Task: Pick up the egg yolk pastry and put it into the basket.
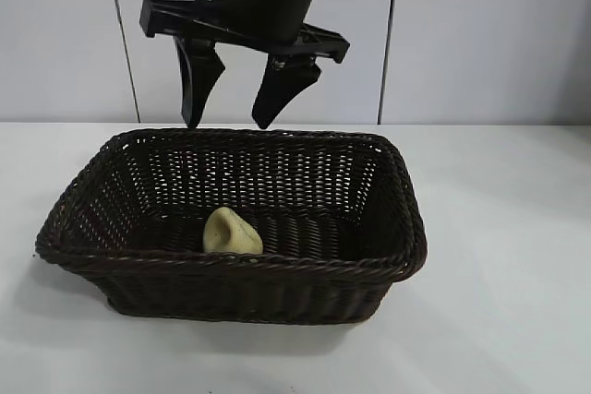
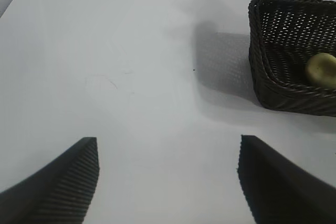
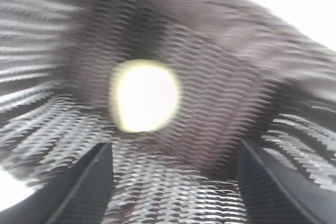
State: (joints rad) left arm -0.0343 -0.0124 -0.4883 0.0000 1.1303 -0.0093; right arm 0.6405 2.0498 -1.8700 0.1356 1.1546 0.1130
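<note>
The egg yolk pastry (image 1: 231,232), pale cream-yellow, lies on the floor of the dark brown wicker basket (image 1: 231,265), near its front wall. My right gripper (image 1: 226,125) hangs open and empty above the basket's back rim. In the right wrist view the pastry (image 3: 144,95) lies on the basket floor (image 3: 220,108) beyond the spread fingers of the right gripper (image 3: 173,148). My left gripper (image 2: 168,145) is open and empty over bare table, well away from the basket (image 2: 294,95) and the pastry (image 2: 322,70).
The basket stands on a white table (image 1: 517,256) with a pale panelled wall (image 1: 480,34) behind it. The left wrist view shows wide bare tabletop (image 2: 115,66) beside the basket.
</note>
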